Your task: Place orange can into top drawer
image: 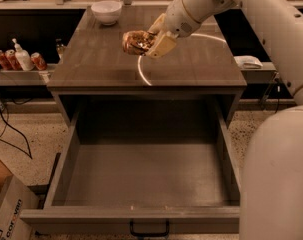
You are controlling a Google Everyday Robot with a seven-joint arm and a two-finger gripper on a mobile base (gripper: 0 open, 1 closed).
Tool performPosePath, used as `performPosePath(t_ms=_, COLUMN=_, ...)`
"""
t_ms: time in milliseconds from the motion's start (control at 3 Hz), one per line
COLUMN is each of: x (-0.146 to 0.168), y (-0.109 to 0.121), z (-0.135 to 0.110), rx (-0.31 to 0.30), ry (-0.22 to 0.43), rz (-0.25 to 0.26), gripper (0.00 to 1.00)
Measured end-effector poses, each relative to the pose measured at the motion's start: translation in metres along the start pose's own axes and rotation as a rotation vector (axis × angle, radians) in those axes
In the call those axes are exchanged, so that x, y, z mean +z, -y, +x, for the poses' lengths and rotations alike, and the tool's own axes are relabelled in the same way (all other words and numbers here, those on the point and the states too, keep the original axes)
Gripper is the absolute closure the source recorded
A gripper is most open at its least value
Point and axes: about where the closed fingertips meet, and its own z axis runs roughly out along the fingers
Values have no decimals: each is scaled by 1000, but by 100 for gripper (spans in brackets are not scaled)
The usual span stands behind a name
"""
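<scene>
The orange can (136, 42), shiny golden-orange with a crinkly surface, is held on its side in the air above the cabinet top (101, 64). My gripper (148, 43) is shut on the orange can, with a cream finger (161, 45) across its right end. The arm reaches in from the upper right. The top drawer (141, 184) is pulled fully open below, plain grey inside, with a small black handle (148, 230) on its front panel.
A white bowl (106, 11) sits at the back of the cabinet top. Red cans (6, 59) and a white pump bottle (23, 58) stand on a low shelf at left. A cardboard box (6, 214) lies at lower left. A white reflection shows on the cabinet top under the gripper.
</scene>
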Motion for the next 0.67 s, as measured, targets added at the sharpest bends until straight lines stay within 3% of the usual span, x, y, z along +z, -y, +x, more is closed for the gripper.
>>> performPosePath(t_ms=333, x=-5, y=-15, z=-20, rx=-57, ry=29, rz=-1, gripper=100)
performPosePath(t_ms=667, x=-4, y=-46, z=-35, rx=-89, ry=49, rz=-42, gripper=100)
